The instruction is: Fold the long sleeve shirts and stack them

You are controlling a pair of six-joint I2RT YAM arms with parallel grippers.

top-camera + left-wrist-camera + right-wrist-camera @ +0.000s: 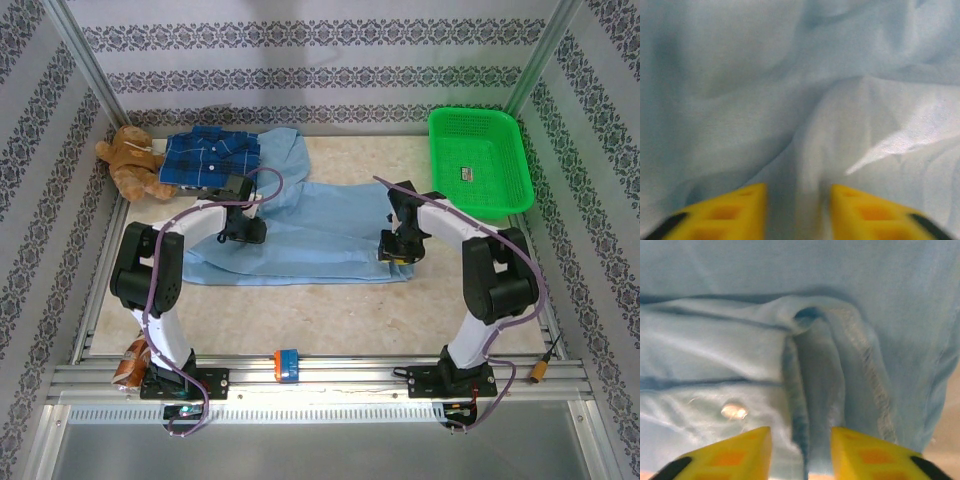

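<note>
Top external view: the light blue shirt (pixel 320 235) lies spread across the middle of the table (pixel 330 320), with both arms reaching down onto it. Its near edge runs roughly straight, and a broad strip of bare table lies between that edge and the near rail. Its right edge ends just under the right gripper (pixel 395 250), with open table between there and the green basket (pixel 470 112) at the far right corner. The left gripper (pixel 243 232) sits over the shirt's left part. The plaid shirt (pixel 210 157) lies folded at the far left, touching the light blue one's far corner, with the teddy bear (pixel 133 163) just beside it against the left wall. A blue-and-orange block (pixel 287 363) sits on the near rail between the bases.

A white label (pixel 467 174) lies in the basket, its writing too small to read.

The left wrist view adds that the left gripper (pixel 799 190) has its yellow fingers apart over rumpled light blue shirt (pixel 765 100) cloth, clamping nothing. In the right wrist view, the right gripper (pixel 801 432) also stands apart. A raised pleat of the light blue shirt (pixel 740 300) runs toward the gap, with a button (pixel 733 411) to its left and a stitched hem (pixel 872 385) to its right.
</note>
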